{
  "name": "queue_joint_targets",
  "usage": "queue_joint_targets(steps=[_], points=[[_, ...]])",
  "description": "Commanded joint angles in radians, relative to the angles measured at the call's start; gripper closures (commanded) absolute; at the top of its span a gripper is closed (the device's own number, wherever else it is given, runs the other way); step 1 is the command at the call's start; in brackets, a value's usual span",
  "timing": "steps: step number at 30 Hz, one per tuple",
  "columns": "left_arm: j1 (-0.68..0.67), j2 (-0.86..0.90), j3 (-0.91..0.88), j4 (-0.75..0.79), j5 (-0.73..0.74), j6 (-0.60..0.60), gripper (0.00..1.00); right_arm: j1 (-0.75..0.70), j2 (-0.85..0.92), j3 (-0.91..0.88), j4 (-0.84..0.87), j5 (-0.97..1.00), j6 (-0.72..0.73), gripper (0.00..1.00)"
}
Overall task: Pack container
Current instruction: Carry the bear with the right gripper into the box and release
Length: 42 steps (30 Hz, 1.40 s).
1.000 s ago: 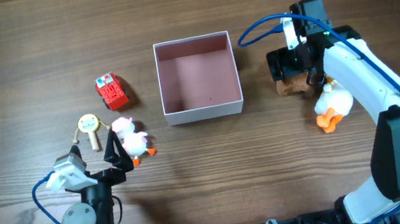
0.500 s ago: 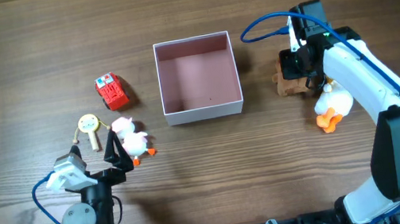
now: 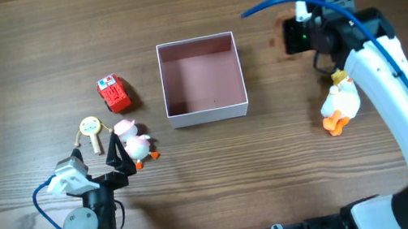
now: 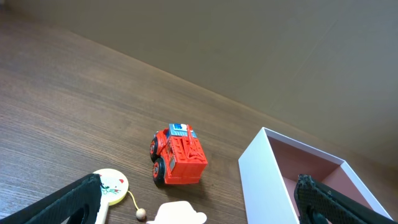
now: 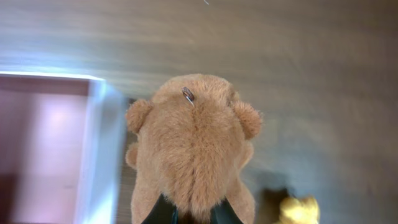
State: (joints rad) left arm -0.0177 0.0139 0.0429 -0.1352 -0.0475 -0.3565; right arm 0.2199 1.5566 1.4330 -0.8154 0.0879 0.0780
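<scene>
Brown fur fills the right wrist view: the right claw (image 5: 193, 216) is clenched on a bear (image 5: 193, 146), head up, above the counter (image 3: 15, 62) and just right of the container (image 3: 208, 115), which sits mid-counter, open top up. The left claw (image 4: 196, 198) gapes wide, raised beside a white toy (image 3: 137, 146), with a red truck (image 3: 114, 94) just beyond

Non-task stuff I'm seeing on the wooden desk (image 3: 30, 52): little red truck (image 3: 114, 94), a yellow disc toy (image 3: 90, 127) near it, a pink-hatted white duck (image 3: 136, 144) just beside that, and an orange-footed duck (image 3: 340, 106) far right.
</scene>
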Motion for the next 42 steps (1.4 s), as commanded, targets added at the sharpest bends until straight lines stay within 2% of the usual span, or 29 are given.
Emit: queue_joint_targets(steps=[1,3,7,12,17,27,35,42], points=[[-0.005,-0.006,-0.008,0.003,-0.010,0.015,0.00,0.150,-0.023,0.064,0.016,0.026,-0.011,0.96],[-0.005,-0.006,-0.008,0.003,-0.010,0.015,0.00,0.244,-0.018,0.064,0.077,0.030,-0.011,0.96],[-0.005,-0.006,-0.008,0.003,-0.010,0.015,0.00,0.328,0.037,0.064,0.111,0.089,0.040,0.96],[-0.005,-0.006,-0.008,0.003,-0.010,0.015,0.00,0.359,0.192,0.064,0.109,0.084,0.190,0.96],[-0.005,-0.006,-0.008,0.003,-0.010,0.015,0.00,0.391,0.237,0.064,0.097,0.085,0.272,0.96],[-0.005,-0.006,-0.008,0.003,-0.010,0.015,0.00,0.392,0.244,0.064,0.151,0.161,0.289,0.96],[-0.005,-0.006,-0.008,0.003,-0.010,0.015,0.00,0.387,0.406,0.064,0.176,0.193,0.293,0.96],[-0.005,-0.006,-0.008,0.003,-0.010,0.015,0.00,0.365,0.431,0.064,0.194,0.238,0.292,0.96]])
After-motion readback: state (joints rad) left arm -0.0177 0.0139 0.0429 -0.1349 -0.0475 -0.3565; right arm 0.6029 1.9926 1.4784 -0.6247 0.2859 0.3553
